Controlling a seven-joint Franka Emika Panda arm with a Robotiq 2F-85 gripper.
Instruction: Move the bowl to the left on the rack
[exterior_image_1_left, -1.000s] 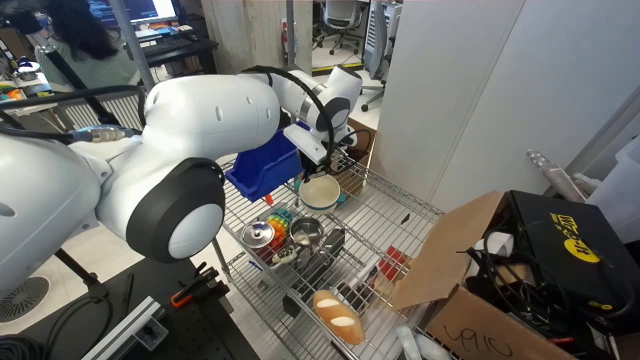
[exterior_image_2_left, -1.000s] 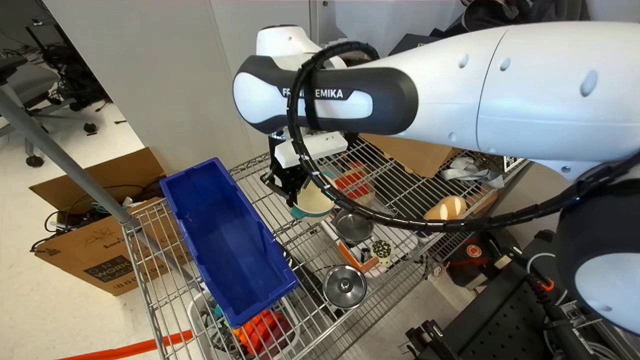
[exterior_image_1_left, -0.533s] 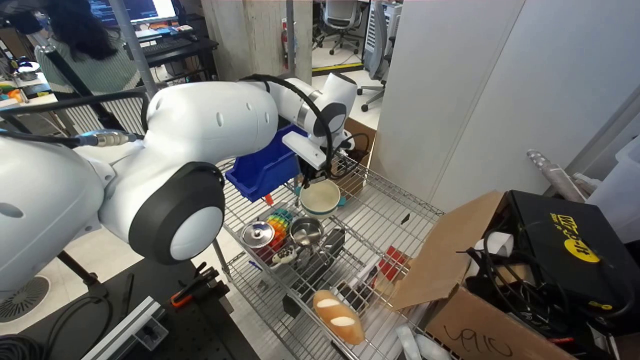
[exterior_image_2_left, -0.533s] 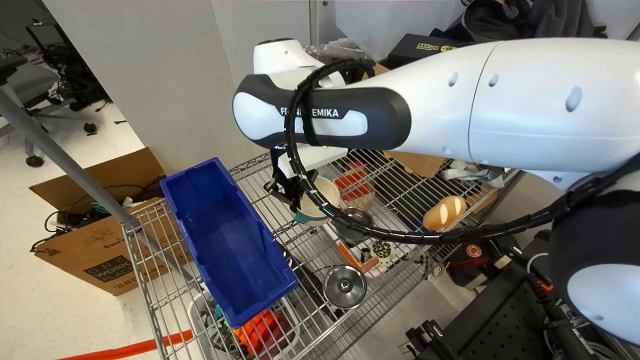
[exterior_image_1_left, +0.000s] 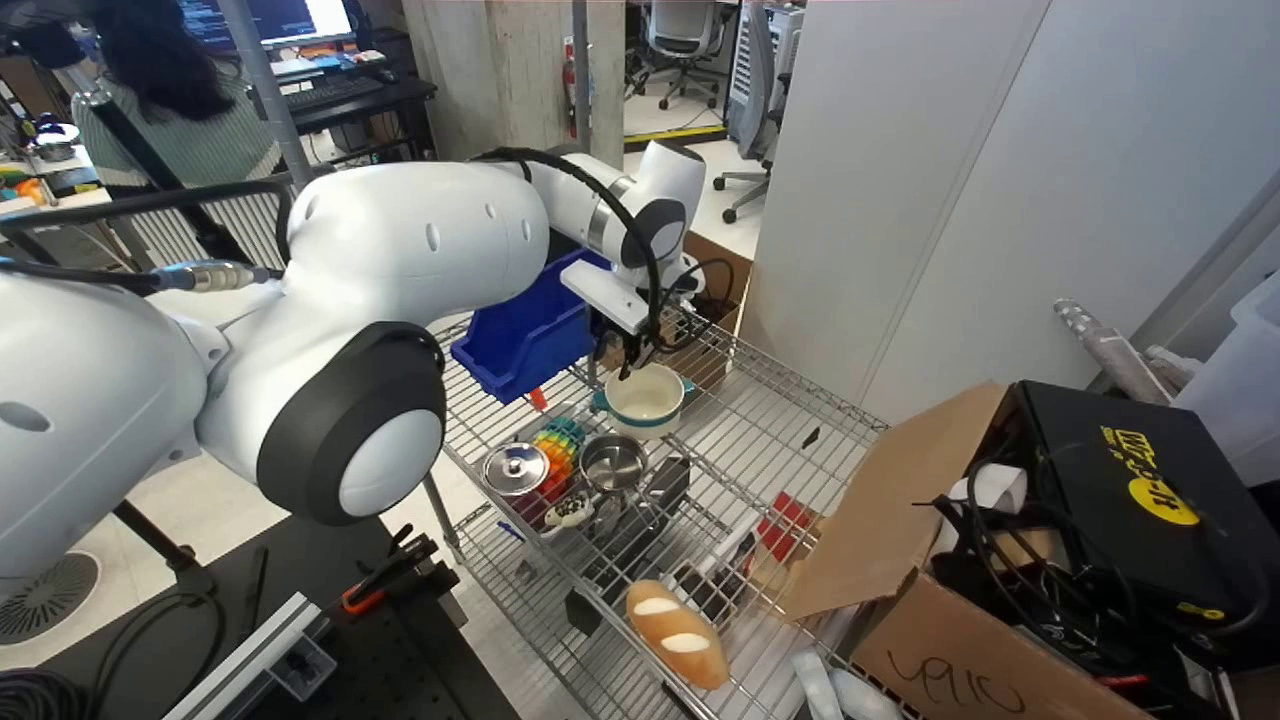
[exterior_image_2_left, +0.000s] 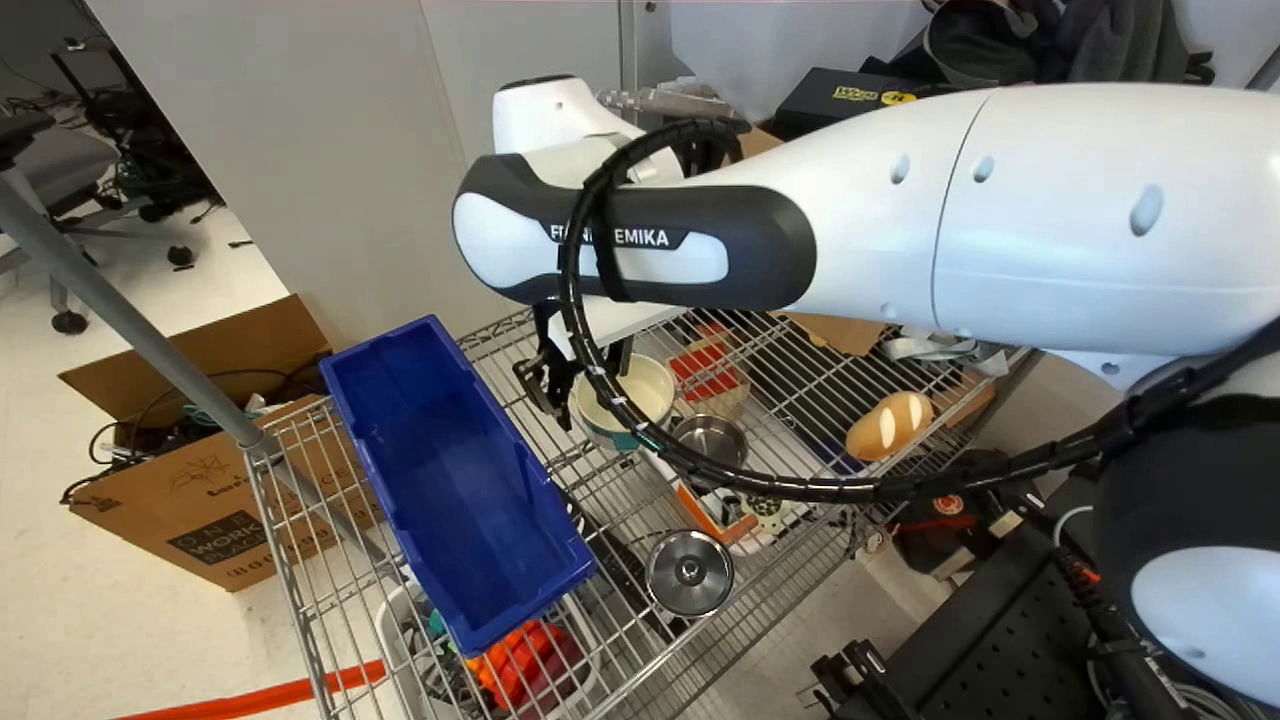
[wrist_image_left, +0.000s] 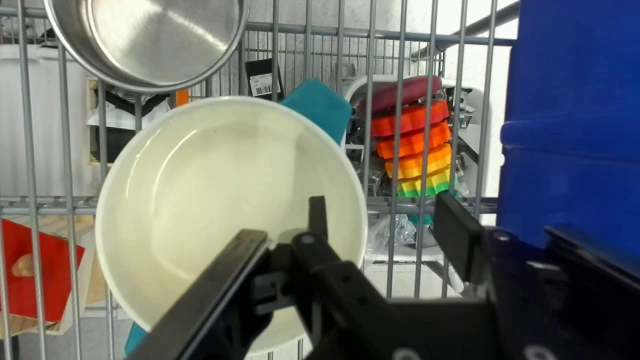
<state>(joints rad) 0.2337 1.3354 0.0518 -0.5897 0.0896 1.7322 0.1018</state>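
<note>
Rack tabletop (exterior_image_1_left: 800, 383), open wire grid, carries the cream bowl (wrist_image_left: 220, 180), apparently upright on its wires. End effector (wrist_image_left: 387, 227) stands unclenched: its fingers (wrist_image_left: 457, 235) are well apart, one over the bowl's interior, one outside the rim at 3 o'clock in the wrist view. Fingertip height against the rim cannot be told. Risks, as judged: a grip too high on the glossy wall could slip and tip the bowl; a fingertip set too low could snag between wires. Metal pot (wrist_image_left: 155, 45), just beside at 11 o'clock in that view, could be struck during a drag. Blue bin (wrist_image_left: 575, 115), between 2 and 3 o'clock, obstructs any shift that way. Metal lid (exterior_image_2_left: 690, 572) lies at 5 o'clock from the bowl in an exterior view, bread loaf (exterior_image_2_left: 889, 427) at 3 o'clock.
</note>
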